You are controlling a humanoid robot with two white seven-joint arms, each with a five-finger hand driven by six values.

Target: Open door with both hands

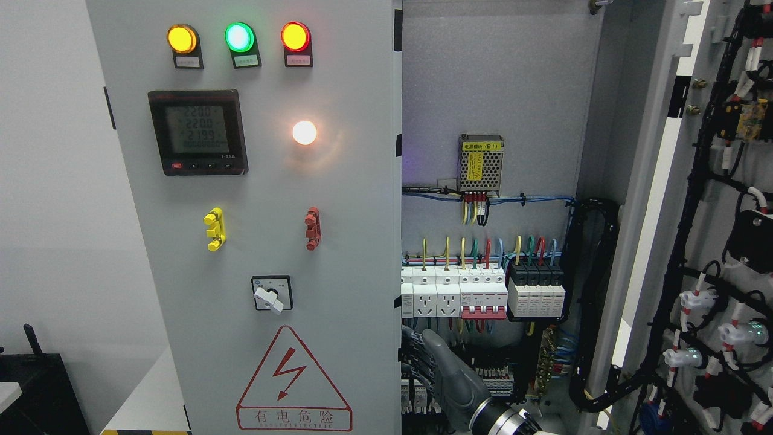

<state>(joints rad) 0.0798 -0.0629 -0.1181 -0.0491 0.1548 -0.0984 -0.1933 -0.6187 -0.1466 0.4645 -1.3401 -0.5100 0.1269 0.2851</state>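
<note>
From my station I see one robot hand (438, 368) in the head view, low in the picture, its arm coming in from the bottom edge right of the middle, so I take it as the right hand. Its dark fingers (416, 350) curl against the right-hand edge of the left door (266, 211), which is closed and fills the space to the hand's left. I cannot tell how tightly they grip that edge, since the fingertips are lost against the dark wiring behind.

Up and to the left of the hand, on the door face, sit a rotary switch (272, 294), a red-bordered warning triangle (294, 380), a yellow handle (214, 229) and a red handle (312, 228). Higher still are a meter display (198, 133), a glowing white lamp (304, 133) and three lit lamps, amber (181, 38), green (239, 37) and red (295, 36).

Just above the hand, inside the open cabinet, runs a row of breakers (477, 293) with coloured wires, and further up a small power supply (481, 162). Far to the hand's right, the right door (718, 241) stands swung open, its inner side laced with black cables.

I see no left hand.
</note>
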